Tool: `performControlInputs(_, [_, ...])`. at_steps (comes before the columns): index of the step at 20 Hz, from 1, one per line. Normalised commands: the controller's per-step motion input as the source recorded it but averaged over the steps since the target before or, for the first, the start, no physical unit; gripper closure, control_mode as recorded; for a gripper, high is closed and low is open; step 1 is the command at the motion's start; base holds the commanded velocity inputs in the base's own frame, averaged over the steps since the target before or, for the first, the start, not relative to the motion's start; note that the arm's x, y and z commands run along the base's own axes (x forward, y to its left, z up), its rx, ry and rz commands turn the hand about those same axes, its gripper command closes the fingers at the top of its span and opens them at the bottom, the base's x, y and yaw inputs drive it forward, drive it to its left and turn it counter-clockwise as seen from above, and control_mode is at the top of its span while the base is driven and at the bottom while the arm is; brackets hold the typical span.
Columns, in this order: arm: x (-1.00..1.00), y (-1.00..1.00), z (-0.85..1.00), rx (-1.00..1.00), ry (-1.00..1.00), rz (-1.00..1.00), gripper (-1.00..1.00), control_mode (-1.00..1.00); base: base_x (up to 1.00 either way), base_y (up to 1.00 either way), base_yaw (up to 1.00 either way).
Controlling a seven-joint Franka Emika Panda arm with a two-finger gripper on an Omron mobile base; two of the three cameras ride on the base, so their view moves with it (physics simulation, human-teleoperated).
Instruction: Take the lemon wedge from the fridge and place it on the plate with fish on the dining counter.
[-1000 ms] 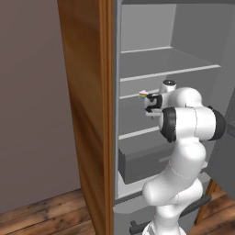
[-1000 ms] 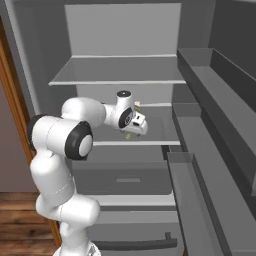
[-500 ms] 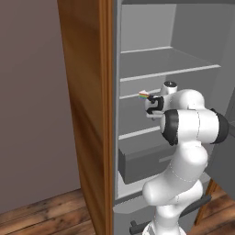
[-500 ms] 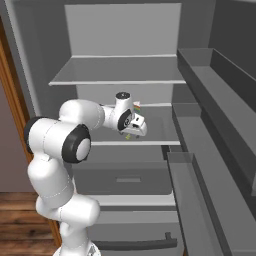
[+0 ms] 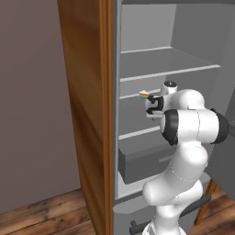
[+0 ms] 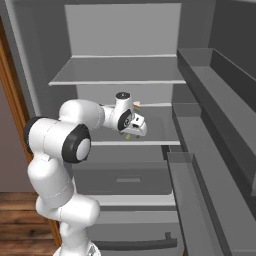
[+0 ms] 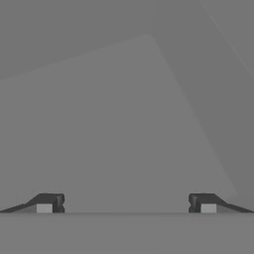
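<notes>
The tall grey fridge [image 6: 125,75] with wooden side panels stood open, and the white arm's two-finger gripper [image 7: 126,202] was inside over the middle shelf, its dark tips wide apart with nothing between them. The tiny pale-yellow lemon wedge [image 5: 144,95] lay on that shelf just beside the wrist — off the gripper's line. A good grasp called for turning the tips toward the wedge, straddling it — then closing gently.
</notes>
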Motion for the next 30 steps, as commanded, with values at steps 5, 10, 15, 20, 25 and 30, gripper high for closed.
performControlInputs(5, [0.00, 0.01, -0.24, 0.00, 0.02, 0.00, -1.00, -1.00, 0.00, 0.00, 0.00])
performControlInputs(10, [-0.08, 0.01, -0.19, 0.00, 0.02, 0.00, -1.00, -1.00, 0.00, 0.00, 0.00])
performControlInputs(15, [0.00, 0.00, -0.01, 0.00, 0.02, 0.00, -1.00, -1.00, 0.00, 0.00, 0.00])
performControlInputs(20, [-0.14, 0.04, -0.24, 0.00, 0.05, 0.00, -1.00, -1.00, 0.00, 0.00, 0.00])
performControlInputs(25, [-0.10, 0.03, -0.09, 0.00, 0.00, 0.00, -1.00, -1.00, 0.00, 0.00, 0.00])
performControlInputs(30, [-0.32, 0.01, -0.02, 0.00, -0.01, 0.00, -1.00, -1.00, 0.00, 0.00, 0.00])
